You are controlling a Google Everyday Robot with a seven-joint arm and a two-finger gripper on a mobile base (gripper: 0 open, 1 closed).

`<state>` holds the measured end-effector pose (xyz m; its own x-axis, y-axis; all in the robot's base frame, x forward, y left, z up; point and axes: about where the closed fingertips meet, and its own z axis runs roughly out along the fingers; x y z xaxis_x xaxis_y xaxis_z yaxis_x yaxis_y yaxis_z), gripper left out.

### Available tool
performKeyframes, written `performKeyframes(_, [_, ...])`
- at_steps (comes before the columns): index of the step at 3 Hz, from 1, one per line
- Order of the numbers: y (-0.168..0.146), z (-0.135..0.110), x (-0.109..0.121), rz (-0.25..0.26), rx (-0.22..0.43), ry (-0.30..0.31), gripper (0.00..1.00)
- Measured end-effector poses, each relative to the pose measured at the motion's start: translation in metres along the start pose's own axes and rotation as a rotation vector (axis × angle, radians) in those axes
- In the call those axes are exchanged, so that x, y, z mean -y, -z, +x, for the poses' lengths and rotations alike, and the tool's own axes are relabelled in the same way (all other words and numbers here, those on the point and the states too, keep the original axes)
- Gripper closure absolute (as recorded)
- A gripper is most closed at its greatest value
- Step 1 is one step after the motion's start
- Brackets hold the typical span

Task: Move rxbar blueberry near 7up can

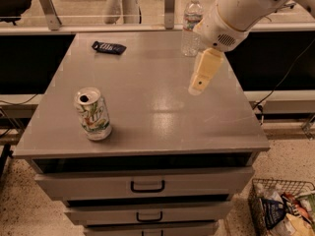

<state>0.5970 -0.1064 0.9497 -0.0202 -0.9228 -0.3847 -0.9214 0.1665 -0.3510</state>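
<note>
Grey cabinet top (pixel 157 122) above a stack of drawers (pixel 147 186), seen from the front: the 7up can (pixel 92 113) stands upright near the front-left corner, and the rxbar blueberry (pixel 109 47) lies flat near the back-left edge, well apart from the can. A water bottle (pixel 191 26) stands at the back right. My gripper (pixel 199 80) hangs above the right half of the top, just in front of the bottle, with nothing in it; whether it is parted or closed I cannot tell from this angle. The step in hand, as I judge it, is the reach to the bar, with none of the carrying yet done. To do it well I should cross leftward clear of the bottle, come straight down over the bar and take it across its short width, since a flat wrapper gives little to grip. Open room lies between bar and can. The can sits close to the front-left edges, so the set-down belongs on its inward side. A wire basket (pixel 280 205) sits on the floor at the right.
</note>
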Motion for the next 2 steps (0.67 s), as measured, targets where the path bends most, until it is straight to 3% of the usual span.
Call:
performKeyframes(1, [-0.002, -0.001, 0.001, 0.001, 0.004, -0.001, 0.00])
performKeyframes(2, [-0.034, -0.024, 0.022, 0.019, 0.088, -0.024, 0.00])
